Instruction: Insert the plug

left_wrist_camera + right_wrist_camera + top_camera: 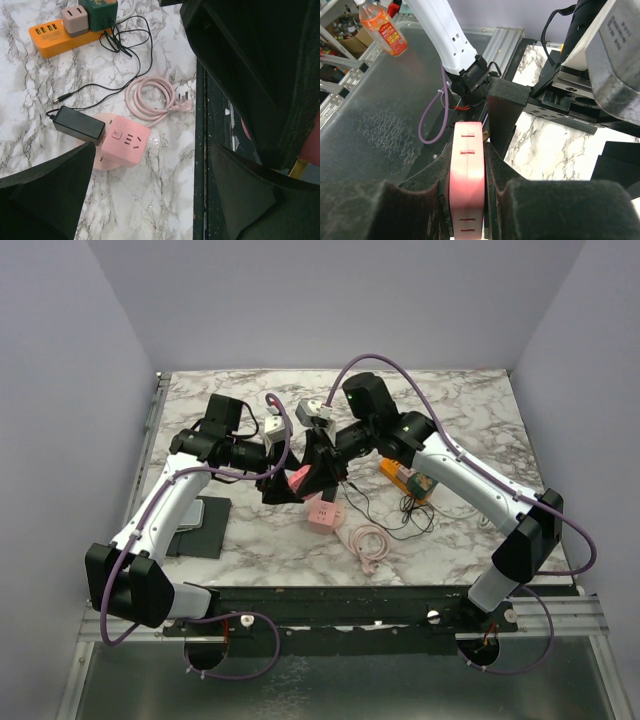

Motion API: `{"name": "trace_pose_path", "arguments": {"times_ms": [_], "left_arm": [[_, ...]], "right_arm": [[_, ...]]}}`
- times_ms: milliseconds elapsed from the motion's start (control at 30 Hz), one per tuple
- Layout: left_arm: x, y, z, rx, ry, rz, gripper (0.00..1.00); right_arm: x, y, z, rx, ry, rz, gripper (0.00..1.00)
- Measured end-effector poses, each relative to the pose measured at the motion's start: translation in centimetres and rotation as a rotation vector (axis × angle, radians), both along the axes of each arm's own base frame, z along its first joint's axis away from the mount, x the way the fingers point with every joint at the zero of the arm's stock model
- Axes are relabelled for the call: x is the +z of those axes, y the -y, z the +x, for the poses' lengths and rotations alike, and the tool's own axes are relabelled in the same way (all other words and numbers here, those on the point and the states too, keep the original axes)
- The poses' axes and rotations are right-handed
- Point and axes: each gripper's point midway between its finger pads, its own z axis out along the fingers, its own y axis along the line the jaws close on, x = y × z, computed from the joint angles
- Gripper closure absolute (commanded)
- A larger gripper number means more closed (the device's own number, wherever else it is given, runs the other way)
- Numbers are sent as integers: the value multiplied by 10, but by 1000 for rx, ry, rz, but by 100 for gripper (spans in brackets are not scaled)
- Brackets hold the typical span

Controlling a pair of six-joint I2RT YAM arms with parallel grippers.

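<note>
From the top camera I am seeing both arms leaning in over the middle of the marble table (pixel 470 410). The right gripper (pixel 302 480) is clenching a pink slab (pixel 298 478) above the marble. The left gripper (pixel 278 486) is hanging just beside it, on its left. A pink cube (pixel 325 512) is sitting below them toward the near edge. A coiled pink cable (pixel 368 540) is lying just beside the cube, and an orange strip (pixel 402 476) is lying farther right. A dark mat (pixel 200 530) is lying near the left side.

The left wrist camera is looking down past widely spread fingers (pixel 45 200), so I am reading the left gripper (pixel 150 200) as released. The cube (pixel 127 145) is showing its socket face upward, and a black adapter (pixel 79 125) is sitting against its left side. The plug (pixel 182 96) is lying loose on the marble at the end of the cable (pixel 145 92), near the table's edge and apart from the cube. The strip (pixel 50 34) is carrying a grey charger (pixel 75 19) and a green one (pixel 97 11).

The right wrist camera is showing the right gripper (pixel 466 200) squeezing the slab (pixel 466 165) edge-on, with a pad pressing each flat side. Short slots are marking its narrow edge, and I cannot tell whether it has pins. The left arm (pixel 445 40) is rising beyond it, with a bottle (pixel 380 22) lying off to the upper left.
</note>
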Motion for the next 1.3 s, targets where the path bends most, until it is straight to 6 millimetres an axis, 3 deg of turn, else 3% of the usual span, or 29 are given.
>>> {"name": "trace_pose_path", "arguments": {"times_ms": [967, 1300], "left_arm": [[-2, -4, -2, -20, 52, 37, 1], [-1, -3, -7, -36, 60, 47, 1]], "right_arm": [[-17, 0, 0, -37, -58, -47, 99], [-22, -2, 8, -83, -37, -57, 99]]}}
